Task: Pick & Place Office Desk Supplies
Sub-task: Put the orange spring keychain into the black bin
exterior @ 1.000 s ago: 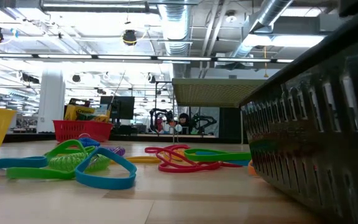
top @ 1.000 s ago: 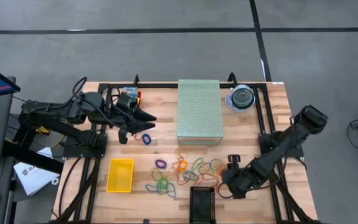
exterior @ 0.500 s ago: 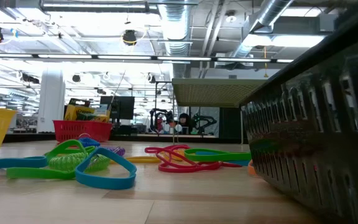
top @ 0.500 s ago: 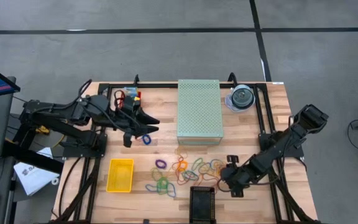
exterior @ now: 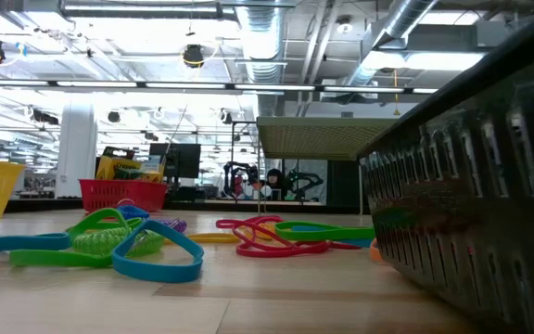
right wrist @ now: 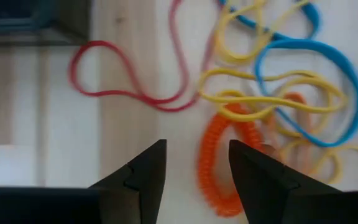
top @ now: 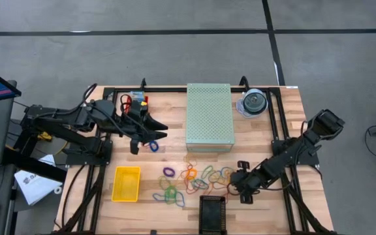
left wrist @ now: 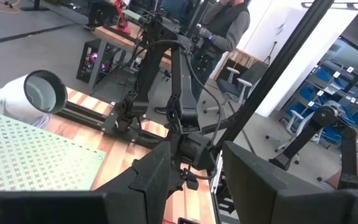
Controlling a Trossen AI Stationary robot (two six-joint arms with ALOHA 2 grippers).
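Loose rubber bands (top: 194, 181) in several colours lie across the near middle of the table; the low view shows green and blue bands (exterior: 119, 243) and red bands (exterior: 276, 239) flat on the wood. My right gripper (top: 234, 184) hangs open, slanting down, just above the right end of the pile. In its wrist view an orange coiled band (right wrist: 219, 163) lies below the gap between its fingers (right wrist: 194, 180), beside yellow bands (right wrist: 266, 99), a blue band (right wrist: 328, 68) and a red band (right wrist: 135, 93). My left gripper (top: 145, 132) is open and level, high over the far left. Crayon boxes (exterior: 123, 169) stand in a red basket (top: 136, 102).
A pale green perforated box (top: 209, 116) stands at the far middle, with a white round container (top: 254, 103) to its right. A yellow bin (top: 126, 184) sits near left and a black bin (top: 213, 214) at the near edge. A blue band (top: 153, 145) lies below my left gripper.
My right gripper has sunk toward the table and shifted a little toward the table's left edge, closer to the right end of the rubber bands. The bands have not moved.
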